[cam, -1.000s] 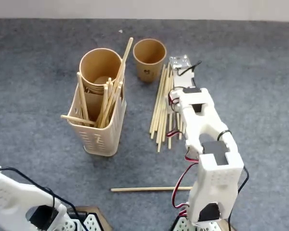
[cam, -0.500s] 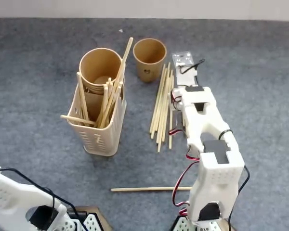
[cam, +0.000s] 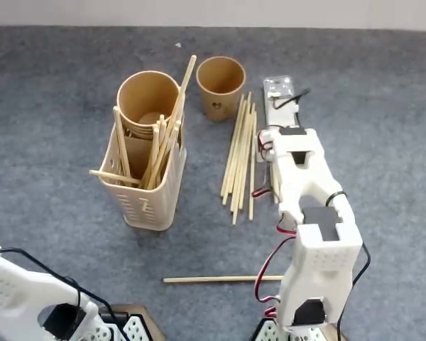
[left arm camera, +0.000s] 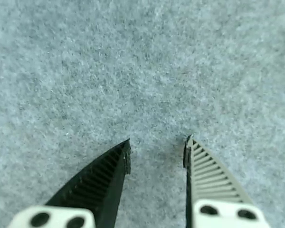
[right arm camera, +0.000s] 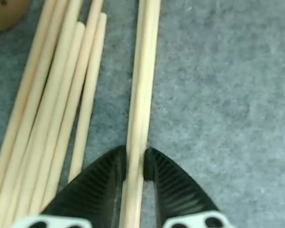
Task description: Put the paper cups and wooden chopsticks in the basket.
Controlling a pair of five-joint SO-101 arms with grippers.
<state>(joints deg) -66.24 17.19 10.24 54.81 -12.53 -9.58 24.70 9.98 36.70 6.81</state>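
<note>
**Right jaws clenching two sticks beside the pile**

In the high view the basket (cam: 145,195) is standing on the grey carpet (cam: 71,213), holding a cup (cam: 148,99) and several sticks that are leaning out of its top. A loose cup (cam: 220,82) is sitting at the basket's 1 o'clock, near it but apart. The pile (cam: 238,160) is lying at the basket's 3 o'clock, alongside the right arm (cam: 305,206), and a lone stick (cam: 220,279) is lying at 5 o'clock. The right gripper (right arm camera: 134,164) is pinching two sticks (right arm camera: 145,71) — these are running just beside the pile. The left gripper (left arm camera: 156,152) is hovering over carpet — its jaws are parted.
</note>
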